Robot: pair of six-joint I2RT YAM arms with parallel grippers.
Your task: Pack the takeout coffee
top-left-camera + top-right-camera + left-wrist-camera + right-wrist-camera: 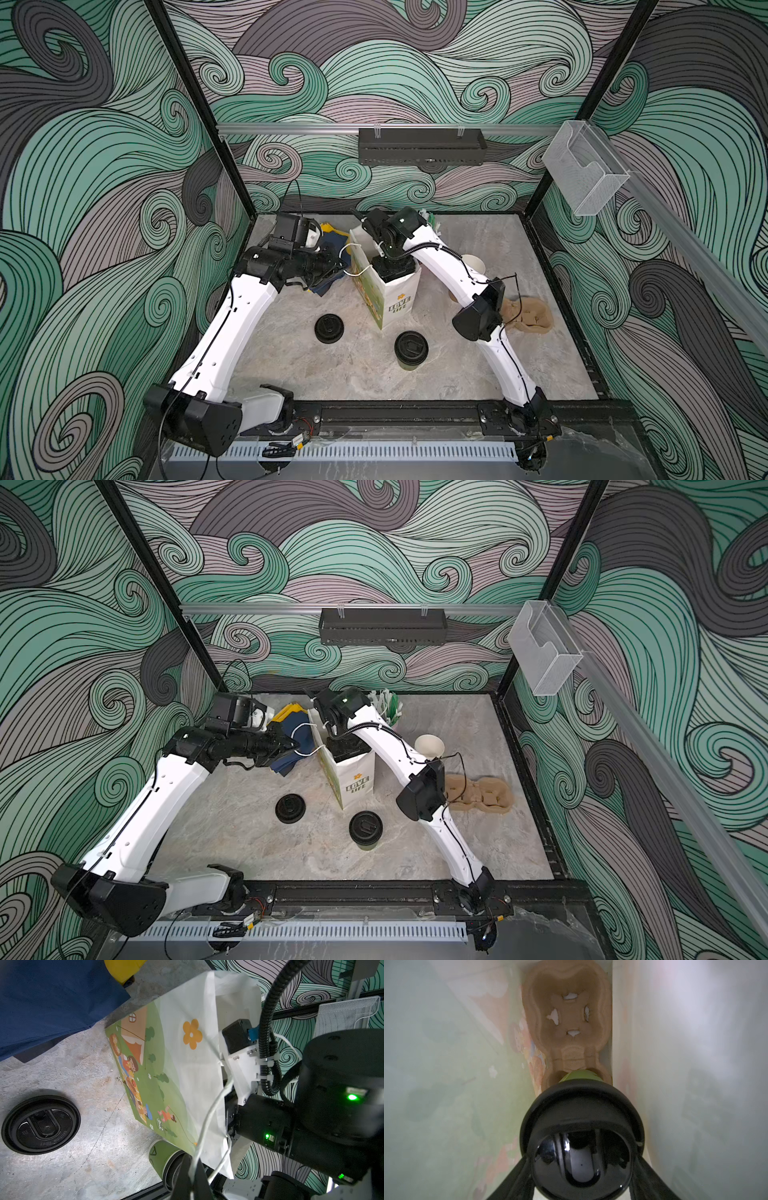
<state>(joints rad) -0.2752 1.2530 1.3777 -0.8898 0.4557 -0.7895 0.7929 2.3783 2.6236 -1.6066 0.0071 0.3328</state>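
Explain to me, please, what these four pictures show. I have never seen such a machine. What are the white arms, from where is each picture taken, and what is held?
The machine is two white robot arms on a table. Two pictures look down from above; the other two come from a small camera on each arm's wrist. The left claw is shut on the string handle of a paper bag. The right claw reaches inside the bag and grips a green cup with a black lid, over a cardboard carrier at the bottom. On the table are a second lidded cup, a loose black lid and another carrier.
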